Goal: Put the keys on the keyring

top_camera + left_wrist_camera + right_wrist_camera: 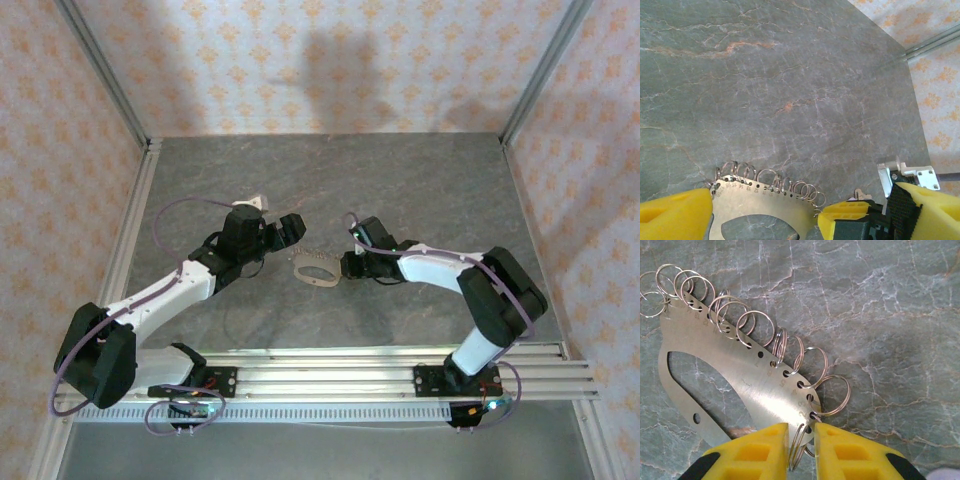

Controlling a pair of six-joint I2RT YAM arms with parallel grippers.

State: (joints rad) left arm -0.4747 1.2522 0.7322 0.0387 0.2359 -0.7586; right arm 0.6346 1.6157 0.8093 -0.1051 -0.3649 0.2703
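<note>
Mid-surface, between the arms, lies the keyring (317,267). Left claw (760,217) gapes well above the table. Right claw (801,440) sits nearly together about an end ring (798,447); cannot tell if it pinches. Likely step: readying that ring. Next calls for fine, steady threading.

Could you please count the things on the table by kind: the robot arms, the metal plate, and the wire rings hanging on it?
Arms: 2, the left arm and the right arm
Plate: 1
Rings: at least 10; they overlap, so the exact count is unclear
Total: at least 13
</note>
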